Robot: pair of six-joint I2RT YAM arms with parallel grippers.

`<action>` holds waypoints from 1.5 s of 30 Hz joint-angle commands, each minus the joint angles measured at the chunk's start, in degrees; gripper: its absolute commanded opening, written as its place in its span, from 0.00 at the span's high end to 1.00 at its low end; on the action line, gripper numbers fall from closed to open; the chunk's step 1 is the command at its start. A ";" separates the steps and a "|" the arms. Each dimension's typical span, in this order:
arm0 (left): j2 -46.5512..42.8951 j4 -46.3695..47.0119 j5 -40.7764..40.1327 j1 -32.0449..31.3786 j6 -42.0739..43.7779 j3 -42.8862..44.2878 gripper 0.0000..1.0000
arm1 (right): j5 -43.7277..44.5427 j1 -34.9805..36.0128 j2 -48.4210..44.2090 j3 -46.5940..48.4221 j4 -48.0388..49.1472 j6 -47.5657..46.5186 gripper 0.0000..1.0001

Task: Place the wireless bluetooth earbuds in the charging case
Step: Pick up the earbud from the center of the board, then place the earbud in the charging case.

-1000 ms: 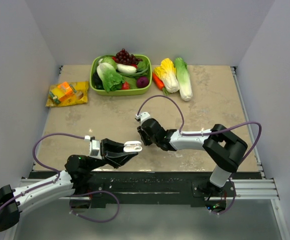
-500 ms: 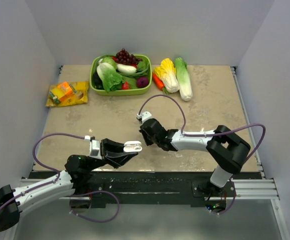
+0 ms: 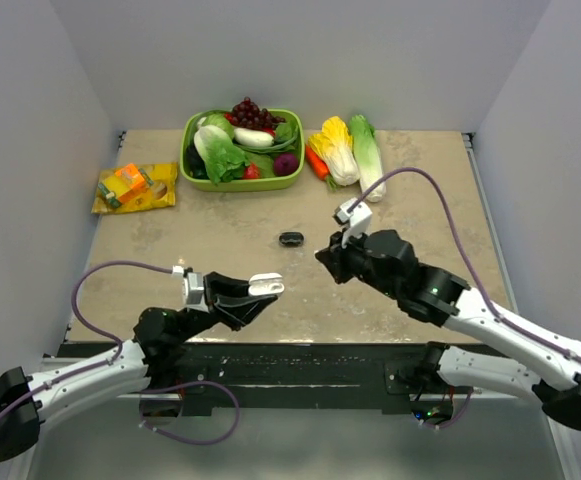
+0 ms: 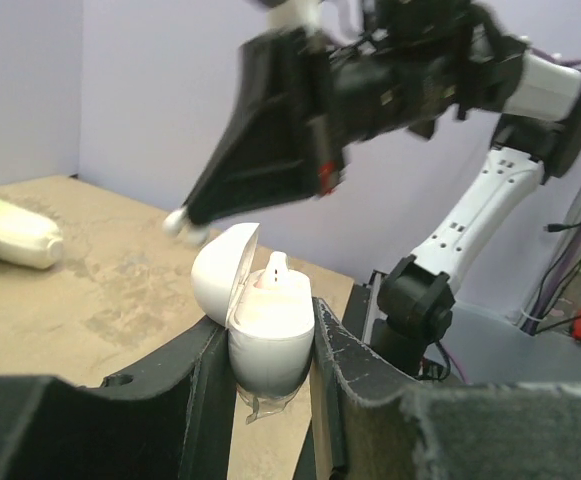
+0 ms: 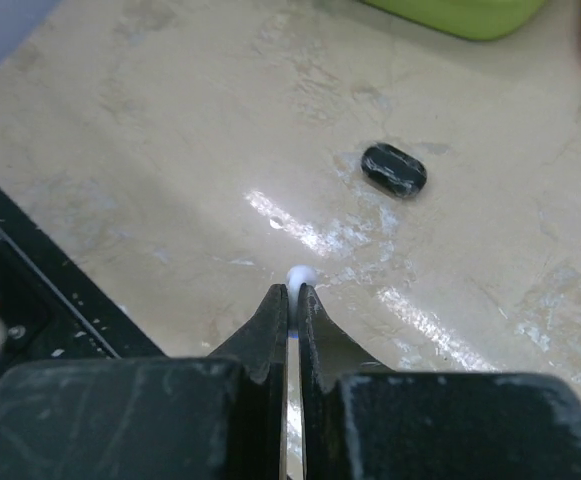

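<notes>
Right end effector (image 5: 292, 292) pinches a tiny glossy white earbud (image 5: 300, 276) at its tips, mid-frame; light and slick, it seems safest gripped across its body. Left end effector (image 4: 267, 345) clamps the open white charging case (image 4: 265, 320), lower centre.

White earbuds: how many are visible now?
2. First earbud: inside the open white case held by the left gripper. Second earbud: pinched by the right gripper. Others may be hidden.

Both arms (image 3: 90, 372) have white links, black joints, tapering black jaws and looping purple cables (image 3: 407, 169).
</notes>
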 commanded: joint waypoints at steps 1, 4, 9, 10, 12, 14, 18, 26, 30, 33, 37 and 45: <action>2.42 1.86 -5.63 -0.30 -1.32 -4.81 1.00 | -8.56 0.39 -8.97 4.25 -4.82 -3.23 1.00; 3.91 0.73 -5.72 -0.21 -0.45 -3.40 1.00 | -18.99 0.48 -11.88 5.65 -5.51 -5.17 1.00; 7.94 -6.20 -3.88 -0.21 3.24 3.53 1.00 | -33.46 0.57 -12.15 9.26 -8.68 -8.43 1.00; 8.74 -7.26 -2.57 -0.21 3.94 4.67 1.00 | -34.52 0.65 -12.24 9.26 -8.95 -8.87 1.00; 11.63 -7.45 3.29 -0.21 5.70 7.14 1.00 | -36.37 1.70 -12.06 9.09 -8.95 -9.40 1.00; 13.75 -6.32 8.23 -0.21 6.58 9.42 1.00 | -36.81 3.19 -11.62 8.65 -8.69 -9.66 1.00; 20.24 -3.42 19.30 -0.21 6.06 12.06 1.00 | -36.20 5.57 -10.57 8.56 -8.16 -10.19 1.00; 26.06 3.27 26.79 -0.21 3.86 13.47 1.00 | -34.71 9.00 -8.19 8.39 -8.69 -11.15 1.00; 25.71 3.71 29.42 -0.21 3.60 13.47 1.00 | -33.74 9.62 -7.23 8.03 -9.39 -11.59 1.00; 25.54 2.75 31.27 -0.21 3.51 14.35 1.00 | -33.21 10.67 -6.44 8.03 -10.18 -12.03 1.00; 24.40 2.74 32.16 -0.21 3.25 14.35 1.00 | -32.60 11.29 -5.47 7.59 -10.62 -12.12 1.00; 22.90 2.31 32.77 -0.21 2.63 14.62 1.00 | -30.23 12.17 -4.77 6.89 -10.97 -12.21 1.00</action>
